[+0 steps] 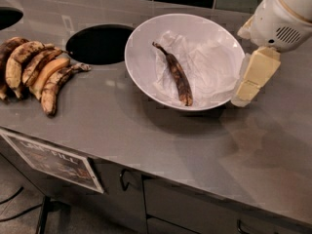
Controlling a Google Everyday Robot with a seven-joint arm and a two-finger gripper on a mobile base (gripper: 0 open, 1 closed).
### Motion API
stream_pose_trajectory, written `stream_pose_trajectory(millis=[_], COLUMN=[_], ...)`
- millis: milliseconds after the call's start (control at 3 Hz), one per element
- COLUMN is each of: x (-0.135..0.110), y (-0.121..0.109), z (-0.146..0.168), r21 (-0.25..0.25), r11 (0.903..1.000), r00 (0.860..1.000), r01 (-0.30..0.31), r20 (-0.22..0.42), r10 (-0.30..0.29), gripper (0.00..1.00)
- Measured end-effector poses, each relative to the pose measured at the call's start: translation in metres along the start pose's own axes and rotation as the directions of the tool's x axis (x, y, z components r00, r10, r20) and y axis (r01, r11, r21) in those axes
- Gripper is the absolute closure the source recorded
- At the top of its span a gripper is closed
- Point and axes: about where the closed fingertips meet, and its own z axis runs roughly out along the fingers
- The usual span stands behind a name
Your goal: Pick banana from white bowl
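The thin black-brown banana (176,74) lies on crumpled white paper inside the wide white bowl (141,67) at the middle of the grey counter. Its pointed stem faces the far left. My gripper (242,66) hangs from the white arm at the upper right, just outside the bowl's right rim and to the right of the banana. Its cream fingers (254,74) stand apart and hold nothing.
A bunch of plumper yellow-brown spotted bananas (36,72) lies at the left of the counter. A round dark hole (100,44) opens in the counter behind them, with part of another hole at the far left. The counter's front edge runs along the bottom, with cabinet doors below.
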Motion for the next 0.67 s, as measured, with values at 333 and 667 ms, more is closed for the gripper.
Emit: stream_pose_trajectory(millis=[333, 667], x=[-0.010, -0.045], y=[-0.002, -0.006], z=[0.002, 0.002], r21=[0.007, 0.019], r11=[1.0000, 0.9995], r00=[1.000, 0.999], r01=[0.006, 0.027], r20=[0.006, 0.041], r10=[-0.006, -0.027], gripper=[0.00, 0.00])
